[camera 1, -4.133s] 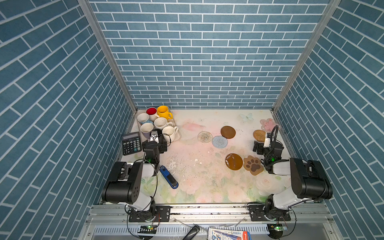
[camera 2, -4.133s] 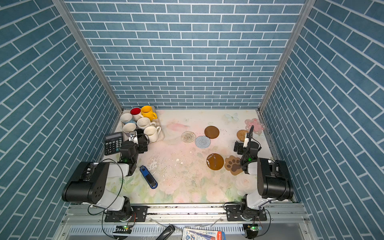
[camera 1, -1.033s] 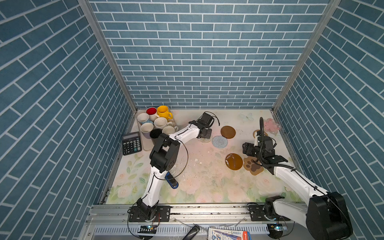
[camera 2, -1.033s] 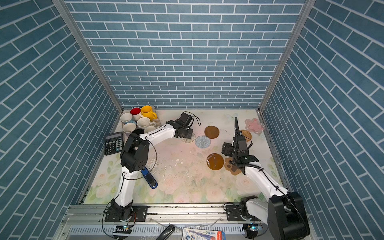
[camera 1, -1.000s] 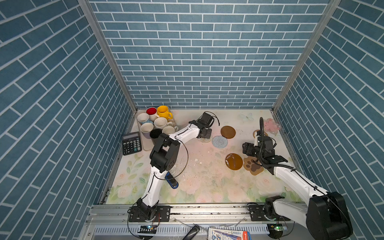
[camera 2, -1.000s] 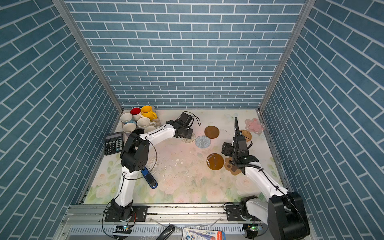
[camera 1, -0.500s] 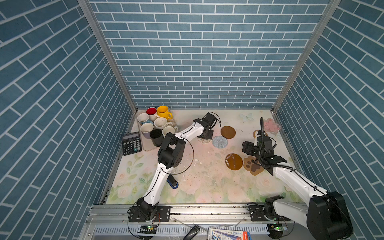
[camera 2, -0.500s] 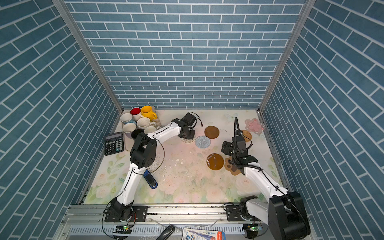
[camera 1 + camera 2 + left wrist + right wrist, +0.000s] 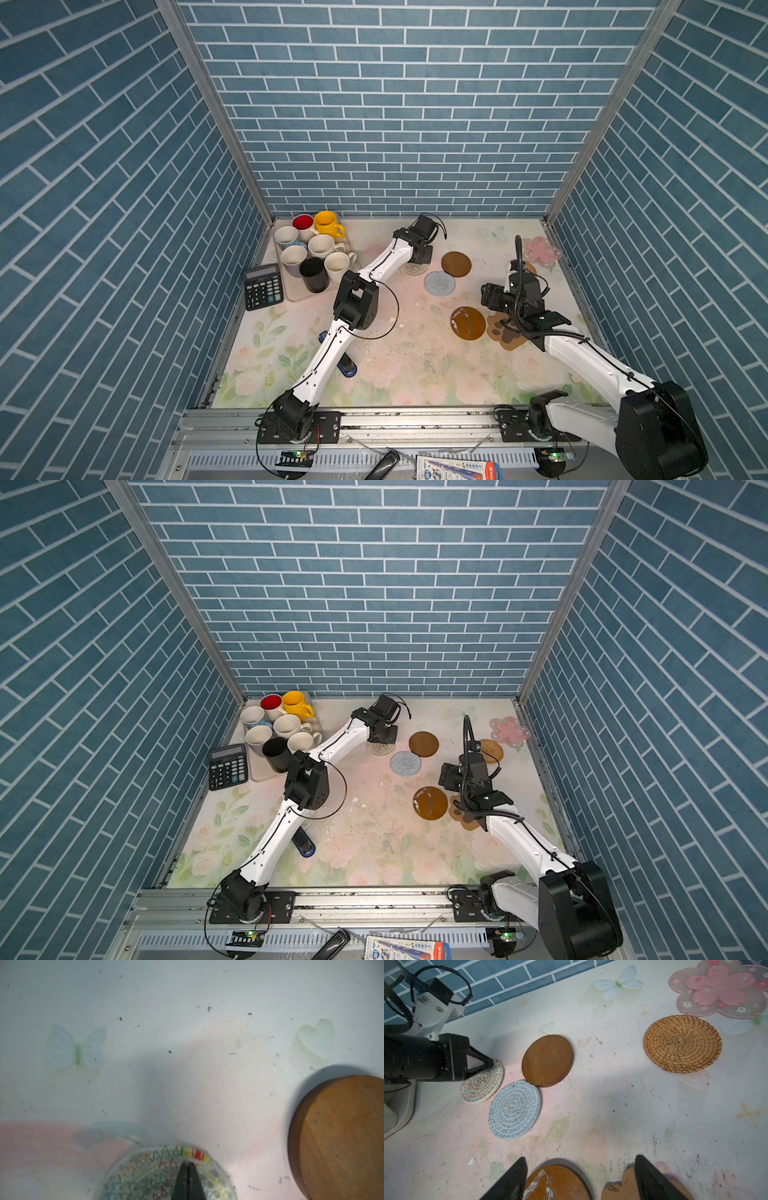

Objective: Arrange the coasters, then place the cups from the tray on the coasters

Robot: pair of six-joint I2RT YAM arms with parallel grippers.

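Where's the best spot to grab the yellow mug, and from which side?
Likely the handle, from above on the side away from the other mugs. The yellow mug stands upright at the tray's far corner, handle jutting out that way, while the red-lined mug and speckled mug stand close beside it.

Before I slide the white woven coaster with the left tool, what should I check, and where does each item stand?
1. The left tool is shut, tips on the white woven coaster near its rim: ok.
2. Gap between that coaster and the light blue woven coaster: not ok, their edges all but touch.
3. The light blue woven coaster spaced from the far brown disc: not ok, their edges meet.
4. The right tool is open, empty and apart from the woven coasters: ok.
5. The cups stand upright on the tray: ok.
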